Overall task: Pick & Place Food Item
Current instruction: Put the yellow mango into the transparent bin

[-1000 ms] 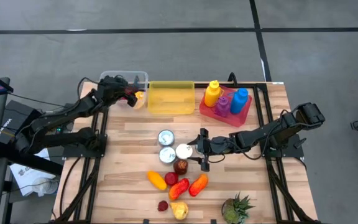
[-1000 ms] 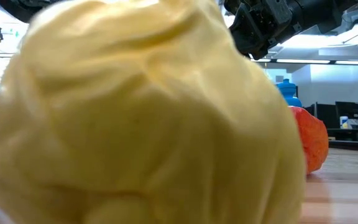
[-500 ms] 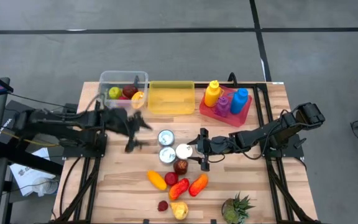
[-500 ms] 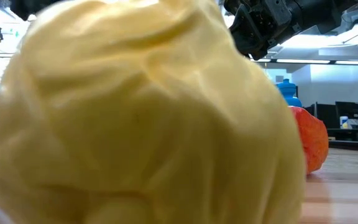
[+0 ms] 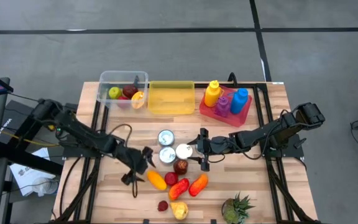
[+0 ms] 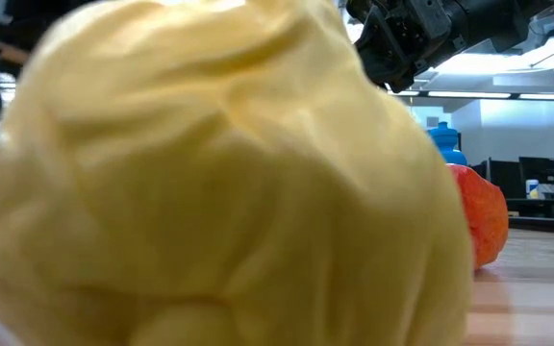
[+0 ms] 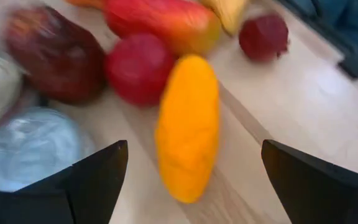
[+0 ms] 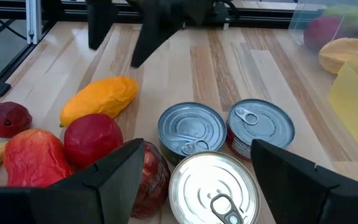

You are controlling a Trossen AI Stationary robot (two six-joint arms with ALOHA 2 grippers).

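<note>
An orange oblong food item (image 5: 156,180) lies on the wooden table, at the left of a cluster of red fruits (image 5: 180,167). My left gripper (image 5: 140,167) hovers open just left of it. In the left wrist view the orange item (image 7: 188,127) lies ahead between the spread fingers, untouched. My right gripper (image 5: 201,150) stands open at the table's middle, beside three tin cans (image 5: 166,146). The nearest can (image 8: 213,183) lies below its fingers without touching them.
A clear bin (image 5: 123,89) holding fruit, a yellow bin (image 5: 171,98) and a red tray of bottles (image 5: 225,102) line the far edge. A pineapple (image 5: 237,208) and a yellow food item (image 5: 179,210) sit near the front edge. That yellow item (image 6: 219,183) fills the low view.
My left gripper has swung from over the clear bin at the far left toward the table's near side and middle. It has come down and turned on the way, ending beside the orange item. The right arm has kept still.
</note>
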